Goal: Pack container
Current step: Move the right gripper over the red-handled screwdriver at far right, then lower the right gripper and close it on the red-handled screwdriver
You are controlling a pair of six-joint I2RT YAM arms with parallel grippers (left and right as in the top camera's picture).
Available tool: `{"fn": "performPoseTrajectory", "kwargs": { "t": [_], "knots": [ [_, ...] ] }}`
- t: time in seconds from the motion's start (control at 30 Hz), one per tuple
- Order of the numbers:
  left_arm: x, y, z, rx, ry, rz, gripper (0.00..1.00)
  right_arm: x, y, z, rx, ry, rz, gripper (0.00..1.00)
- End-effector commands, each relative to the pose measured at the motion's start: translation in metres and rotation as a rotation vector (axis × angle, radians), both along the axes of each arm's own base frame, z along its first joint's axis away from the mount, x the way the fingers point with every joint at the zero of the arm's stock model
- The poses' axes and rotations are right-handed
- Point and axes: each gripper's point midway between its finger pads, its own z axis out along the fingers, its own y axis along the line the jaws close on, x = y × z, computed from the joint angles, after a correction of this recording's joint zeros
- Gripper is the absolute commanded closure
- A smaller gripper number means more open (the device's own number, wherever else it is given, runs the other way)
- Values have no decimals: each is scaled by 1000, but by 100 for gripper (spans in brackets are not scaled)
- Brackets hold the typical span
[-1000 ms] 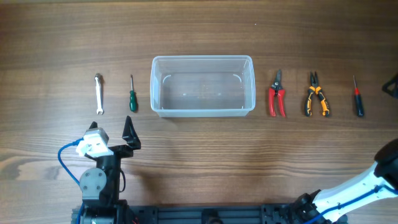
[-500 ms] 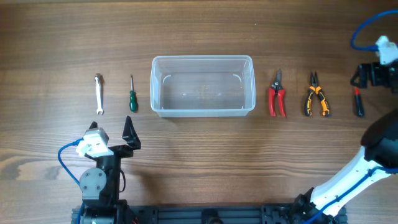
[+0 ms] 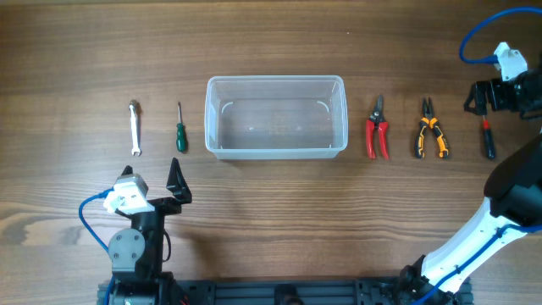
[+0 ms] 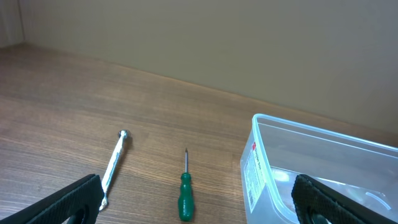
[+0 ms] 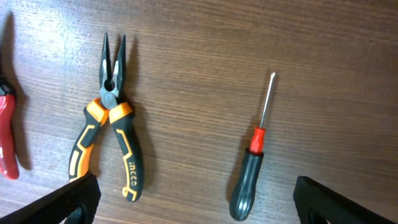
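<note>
The clear plastic container (image 3: 276, 80) looks light, fairly stiff and slippery, best pinched at its thick rim; left claw (image 4: 199, 202) and right claw (image 5: 196, 202) both gape empty.

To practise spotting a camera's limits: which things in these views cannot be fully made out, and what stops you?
Overhead: the metal shaft of the red-and-black screwdriver is hidden under the right gripper.
Right wrist: the red-handled cutters are cut off by the left edge.
Left wrist: the clear plastic container is cut off at right and bottom; the print on its white label is too small to read.
</note>
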Motion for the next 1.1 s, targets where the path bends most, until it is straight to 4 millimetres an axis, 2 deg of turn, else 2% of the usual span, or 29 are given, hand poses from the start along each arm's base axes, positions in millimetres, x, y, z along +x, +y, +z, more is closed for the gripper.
{"fn": "performPoseTrajectory", "kwargs": {
  "t": [0.0, 0.17, 0.33, 0.47, 0.67, 0.93, 1.07],
  "knots": [
    [0, 1, 0, -6, -6, 2, 0, -1, -4, 1, -27, 17, -1, 0],
    [0, 1, -1, -6, -6, 2, 0, -3, -9, 0, -63, 29, 41, 0],
    [0, 1, -1, -6, -6, 2, 0, -2, -28, 1, -148, 34, 25, 0],
    [0, 1, 0, -6, -6, 2, 0, -2, -39, 2, -176, 34, -84, 0],
    [0, 1, -1, -6, -6, 2, 0, -9, -36, 0, -143, 58, -221, 0],
    [0, 1, -1, -6, -6, 2, 0, -27, -38, -29, -105, 133, -259, 0],
    [0, 1, 0, -6, -6, 2, 0, -24, -45, -36, -97, 111, -234, 0]
  ]
}}
